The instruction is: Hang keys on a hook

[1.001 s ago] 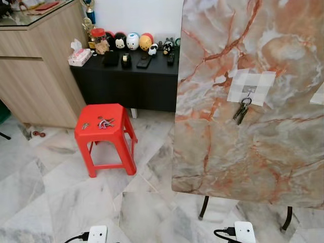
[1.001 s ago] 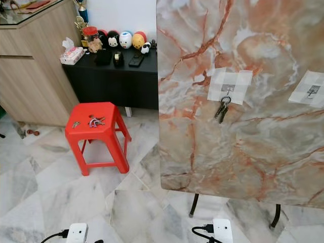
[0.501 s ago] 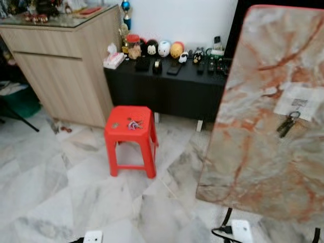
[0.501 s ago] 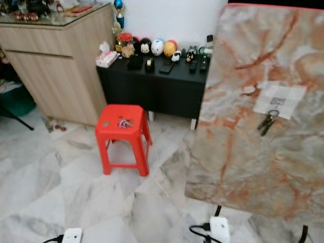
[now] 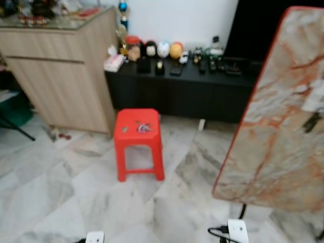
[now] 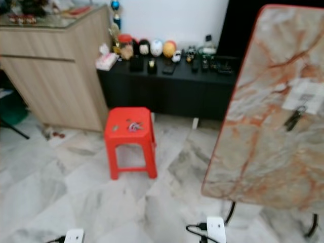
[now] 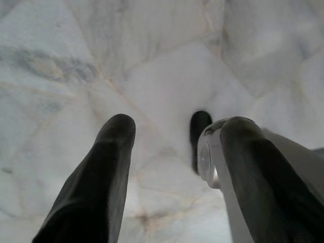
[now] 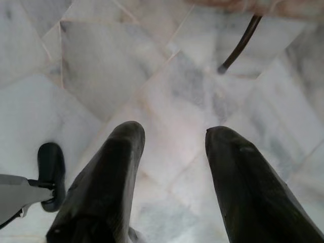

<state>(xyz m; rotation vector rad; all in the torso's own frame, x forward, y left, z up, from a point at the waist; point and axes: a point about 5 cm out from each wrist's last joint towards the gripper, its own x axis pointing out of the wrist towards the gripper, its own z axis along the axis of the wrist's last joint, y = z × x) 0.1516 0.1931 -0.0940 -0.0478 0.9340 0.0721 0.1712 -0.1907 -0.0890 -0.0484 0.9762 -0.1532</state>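
A bunch of keys (image 5: 144, 128) lies on top of a red plastic stool (image 5: 137, 139) in the middle of the floor. To the right an upright marble-patterned board (image 6: 268, 131) carries a white taped patch with a hook (image 6: 306, 93), and a dark set of keys (image 6: 293, 118) hangs from it. Both arms hang low and well away from the stool. In the left wrist view my left gripper (image 7: 179, 126) is open over the marble floor with nothing between its fingers. My right gripper (image 8: 175, 132) is open over the floor too, in the right wrist view.
A light wooden cabinet (image 5: 61, 76) stands at the left. A low black sideboard (image 5: 192, 88) with small figurines runs along the back wall behind the stool. The board rests on thin black legs (image 6: 230, 212). Pale marble floor (image 5: 76, 202) lies between me and the stool.
The whole picture has shifted and blurred: the camera has turned left and drawn back, so the board sits further right and the stool nearer the middle. The things themselves have not moved.
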